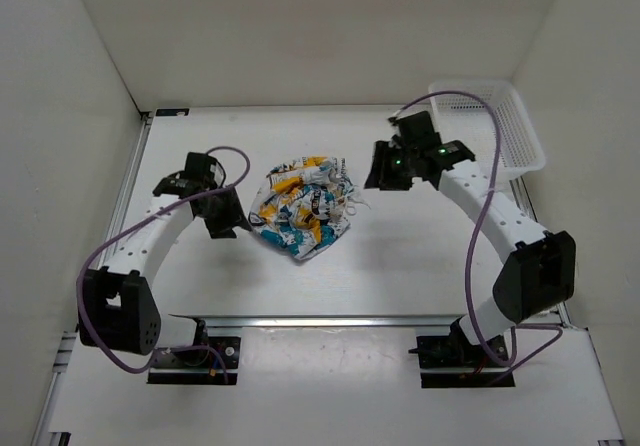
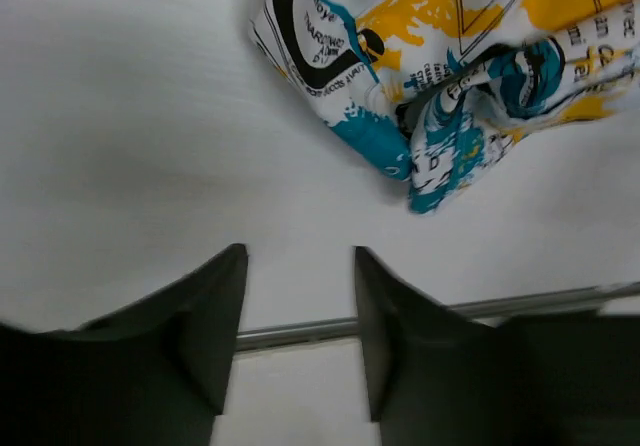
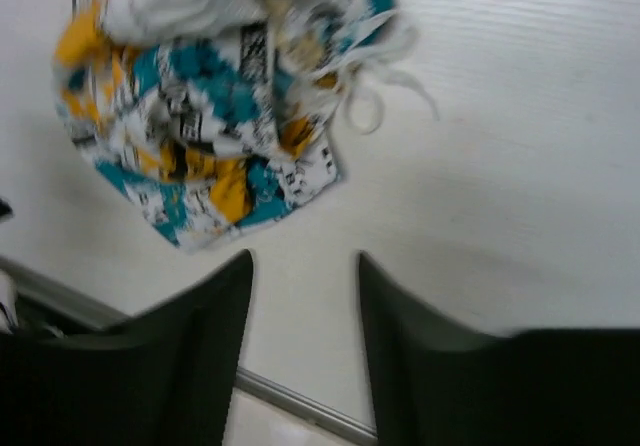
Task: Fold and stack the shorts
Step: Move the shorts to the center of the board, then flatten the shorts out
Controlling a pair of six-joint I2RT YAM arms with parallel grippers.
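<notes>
The shorts (image 1: pixel 300 209) lie crumpled in a loose heap on the white table between the two arms, white fabric with teal, yellow-orange and black print. My left gripper (image 1: pixel 226 222) hovers just left of the heap; in the left wrist view its jaws (image 2: pixel 300 258) stand apart over bare table, with the shorts (image 2: pixel 450 56) ahead to the right. My right gripper (image 1: pixel 385 171) hangs to the right of the heap. It is open (image 3: pixel 305 261) with nothing between its fingers, and the shorts (image 3: pixel 220 116) with a white drawstring lie ahead to the left.
A white plastic mesh basket (image 1: pixel 515 136) stands at the back right corner behind the right arm. White walls close the table on three sides. A metal rail (image 1: pixel 330 320) runs along the near edge.
</notes>
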